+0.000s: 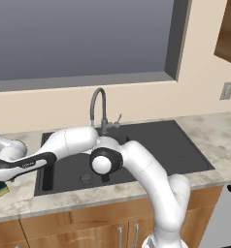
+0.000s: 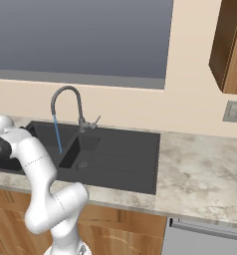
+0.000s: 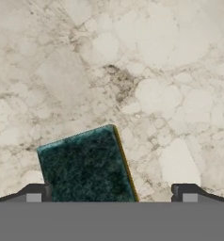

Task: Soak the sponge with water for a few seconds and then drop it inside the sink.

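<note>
Sponge [image 3: 85, 164] lies flat on the marbled desk [image 3: 156, 70], green scrub face up, directly beneath the tool [image 3: 111, 193]. In the hand view it sits between the two fingertips [image 3: 36, 192] but off centre, crowding one tip and leaving a clear gap to the other. Its edges run at a slant to the line joining the tips; which edge is the long one cannot be told, since the lower part is cut off. In the left base view the sponge [image 1: 0, 189] rests at the far left of the desk, left of the sink [image 1: 161, 145] and well apart from the faucet [image 1: 100, 109], with the arm stretched out over it.

Tool: jaws stand fully apart, holding nothing and touching nothing.

Water [image 2: 57, 134] runs from the faucet into the left basin.

Judgement: the grasp is not yet made. A small sideways correction and a slight roll look advisable before descent.
</note>
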Motion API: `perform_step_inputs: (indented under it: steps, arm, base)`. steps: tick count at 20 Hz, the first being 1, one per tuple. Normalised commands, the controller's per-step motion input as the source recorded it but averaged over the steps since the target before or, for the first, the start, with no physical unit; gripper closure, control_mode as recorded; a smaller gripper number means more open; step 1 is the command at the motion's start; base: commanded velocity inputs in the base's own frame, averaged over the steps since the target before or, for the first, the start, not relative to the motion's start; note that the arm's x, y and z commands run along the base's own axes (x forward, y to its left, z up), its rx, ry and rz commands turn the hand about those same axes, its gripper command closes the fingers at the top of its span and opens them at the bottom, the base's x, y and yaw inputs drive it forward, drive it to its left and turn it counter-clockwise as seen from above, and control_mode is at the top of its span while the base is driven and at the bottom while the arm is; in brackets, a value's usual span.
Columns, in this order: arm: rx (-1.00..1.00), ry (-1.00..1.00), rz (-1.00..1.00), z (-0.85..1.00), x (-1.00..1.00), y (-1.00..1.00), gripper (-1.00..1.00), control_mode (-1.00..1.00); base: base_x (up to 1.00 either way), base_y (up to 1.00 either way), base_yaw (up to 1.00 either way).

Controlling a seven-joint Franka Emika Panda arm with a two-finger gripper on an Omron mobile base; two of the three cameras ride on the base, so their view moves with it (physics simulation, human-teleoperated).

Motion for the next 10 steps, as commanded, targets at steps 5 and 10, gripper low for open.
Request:
perform_step_inputs:
  steps: [5, 10]
  arm:
    - [0.00, 0.01, 0.01, -0.15, 0.00, 0.00, -1.00, -1.00]
    - [0.00, 0.00, 0.04, -0.40, 0.00, 0.00, -1.00, -1.00]
  base:
    - [0.00, 0.00, 0.00]
    - [0.00, 0.00, 0.00]
